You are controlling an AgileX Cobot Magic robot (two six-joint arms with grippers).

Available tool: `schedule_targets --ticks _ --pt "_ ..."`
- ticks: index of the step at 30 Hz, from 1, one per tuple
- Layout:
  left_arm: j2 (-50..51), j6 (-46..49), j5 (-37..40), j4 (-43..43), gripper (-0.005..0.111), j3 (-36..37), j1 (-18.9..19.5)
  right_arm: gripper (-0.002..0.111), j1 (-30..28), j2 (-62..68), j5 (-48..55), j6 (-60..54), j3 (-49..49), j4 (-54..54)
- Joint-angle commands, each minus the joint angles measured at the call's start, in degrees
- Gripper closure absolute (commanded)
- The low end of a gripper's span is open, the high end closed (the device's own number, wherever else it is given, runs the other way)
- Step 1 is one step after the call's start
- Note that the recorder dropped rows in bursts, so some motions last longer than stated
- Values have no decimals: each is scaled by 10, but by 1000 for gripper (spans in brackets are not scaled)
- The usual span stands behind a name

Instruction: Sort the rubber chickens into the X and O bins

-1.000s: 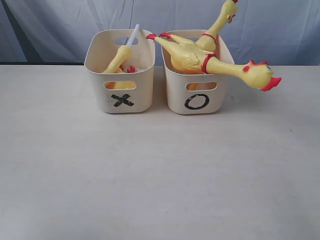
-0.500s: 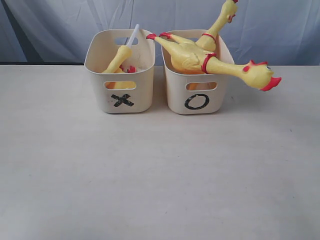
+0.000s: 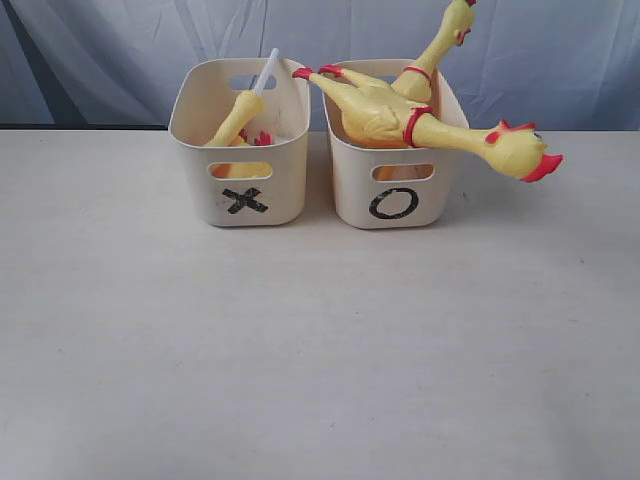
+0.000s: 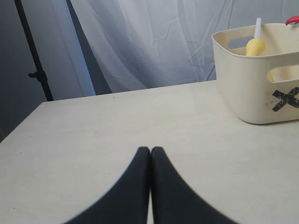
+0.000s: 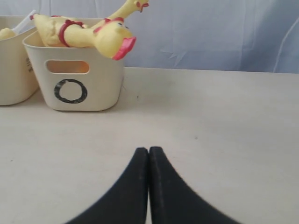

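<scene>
Two cream bins stand side by side at the back of the table. In the X bin point(image 3: 245, 190) lie a yellow neck with a white tube point(image 3: 243, 112) and part of another chicken piece with red feet point(image 3: 260, 139). The O bin point(image 3: 395, 195) holds two whole rubber chickens: one point(image 3: 400, 118) lies across the rim with its head hanging out to the right, the other point(image 3: 440, 45) sticks its neck up behind. My left gripper point(image 4: 150, 150) is shut and empty, over bare table well short of the X bin point(image 4: 252, 84). My right gripper point(image 5: 148, 150) is shut and empty, short of the O bin point(image 5: 74, 84).
A pale draped cloth point(image 3: 120, 50) hangs behind the table. A dark stand pole point(image 4: 32, 51) rises beyond the table's edge in the left wrist view. The wide tabletop point(image 3: 320, 350) stretches in front of the bins.
</scene>
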Motion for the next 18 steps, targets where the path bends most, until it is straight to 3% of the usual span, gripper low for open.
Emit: schedule_targets --ticks 1,18 --pt "-2 -2 -1 -2 107 2 3 108 33 -3 -4 -2 2 0" --pt "-2 -2 -1 -2 107 2 3 108 33 -3 -4 -2 2 0"
